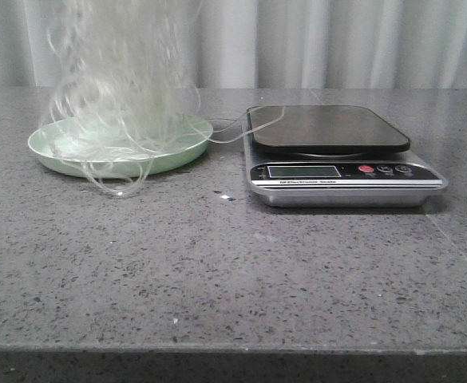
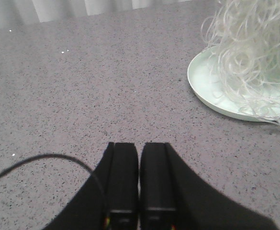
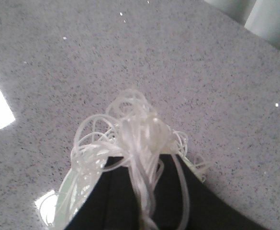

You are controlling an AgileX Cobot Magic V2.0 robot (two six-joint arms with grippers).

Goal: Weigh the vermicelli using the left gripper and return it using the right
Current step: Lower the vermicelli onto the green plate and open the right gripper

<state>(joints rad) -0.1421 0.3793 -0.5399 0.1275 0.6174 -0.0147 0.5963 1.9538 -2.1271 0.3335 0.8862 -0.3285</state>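
Vermicelli (image 1: 117,76): hangs in a tall bushy mass over the pale green plate (image 1: 179,150); lowest strands trail on the plate and worktop (image 1: 233,263)
Right pincer (image 3: 147,211): clamped on the strands
Left pincer (image 2: 139,184): fingers pressed together, holding nothing; low over bare worktop beside the plate
Scale (image 1: 329,129): platform bare apart from a stray strand

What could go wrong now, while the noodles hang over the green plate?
The noodles are pinched in the right end effector, and loose loops trail over the plate rim. One strand reaches the scale, so it may snag there. If released as they hang, some strands would likely land on the table instead of the plate.
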